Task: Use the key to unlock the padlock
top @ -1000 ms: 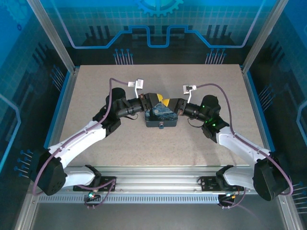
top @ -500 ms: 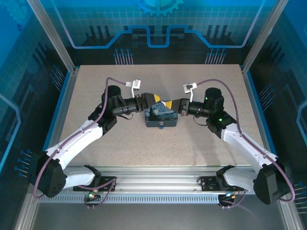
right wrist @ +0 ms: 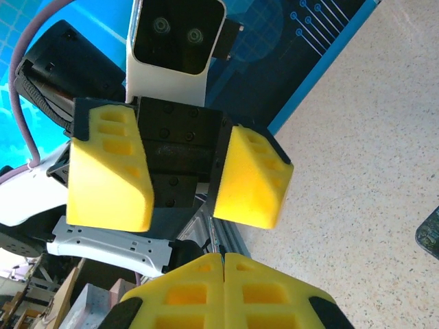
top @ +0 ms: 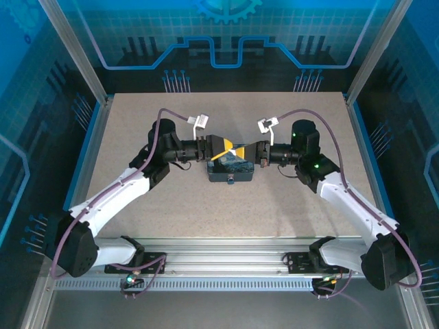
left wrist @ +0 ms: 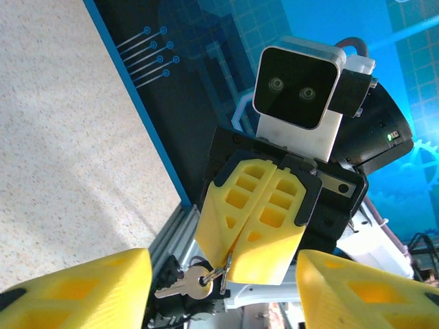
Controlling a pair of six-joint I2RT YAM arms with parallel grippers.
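Note:
The key [left wrist: 180, 285] is a small silver one. It dangles from a thin wire ring pinched at the tip of my right gripper [left wrist: 233, 264], which is shut. My left gripper [left wrist: 223, 288] stands open, one yellow finger [left wrist: 75, 291] on each side of the right gripper's tip and apart from it. From above, the left gripper [top: 223, 147] and right gripper [top: 248, 149] meet nose to nose over the dark-blue box [top: 233, 166]. The padlock [top: 232, 181] is a tiny nub at the box's front clasp. In the right wrist view my shut right gripper [right wrist: 223, 264] faces the spread left fingers [right wrist: 110, 171].
The box stands mid-table on the speckled beige tabletop [top: 171, 205]. Aluminium frame posts and blue panels border the table. An aluminium rail [top: 226, 257] runs along the near edge between the arm bases. Purple cables [top: 309, 120] loop above both wrists.
Both grippers still face each other. My left gripper has opened wider around the right gripper's tip. The right gripper stays shut on the key's ring.

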